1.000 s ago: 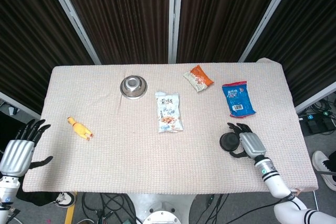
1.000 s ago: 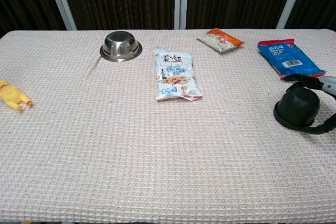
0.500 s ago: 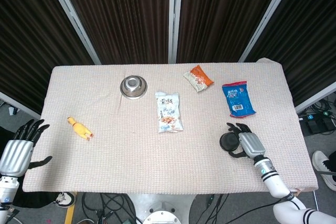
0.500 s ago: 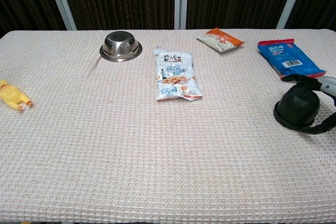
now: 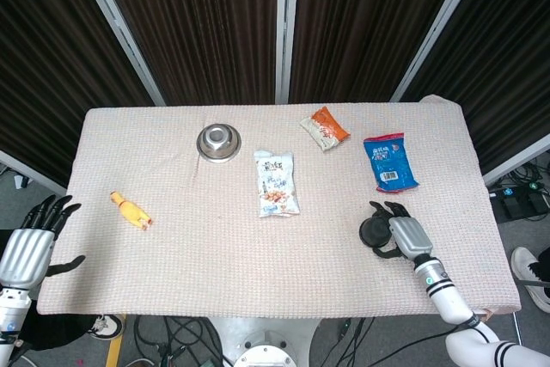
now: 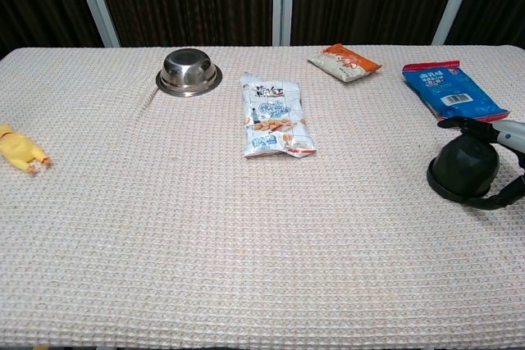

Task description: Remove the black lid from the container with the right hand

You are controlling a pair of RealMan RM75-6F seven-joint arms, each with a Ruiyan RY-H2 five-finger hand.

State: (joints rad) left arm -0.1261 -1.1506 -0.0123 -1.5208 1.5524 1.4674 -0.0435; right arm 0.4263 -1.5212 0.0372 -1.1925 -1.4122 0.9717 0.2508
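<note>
The black lid is a dark dome on a wider black base, standing near the table's right edge; in the head view the black lid shows as a round black spot. My right hand reaches it from the right and grips it, with fingers curved over the far side and the thumb hooked along the near rim. Only these fingers and part of the grey palm of the right hand show in the chest view. My left hand hangs off the table's left edge, fingers spread, holding nothing.
A blue snack bag lies just behind the lid. An orange packet, a white snack bag and a steel bowl lie further back. A yellow toy chicken sits at the left. The table's right edge is near the hand.
My right hand has crept slightly leftward and its fingers sit tighter around the black lid. The lid and the left hand have barely moved.
</note>
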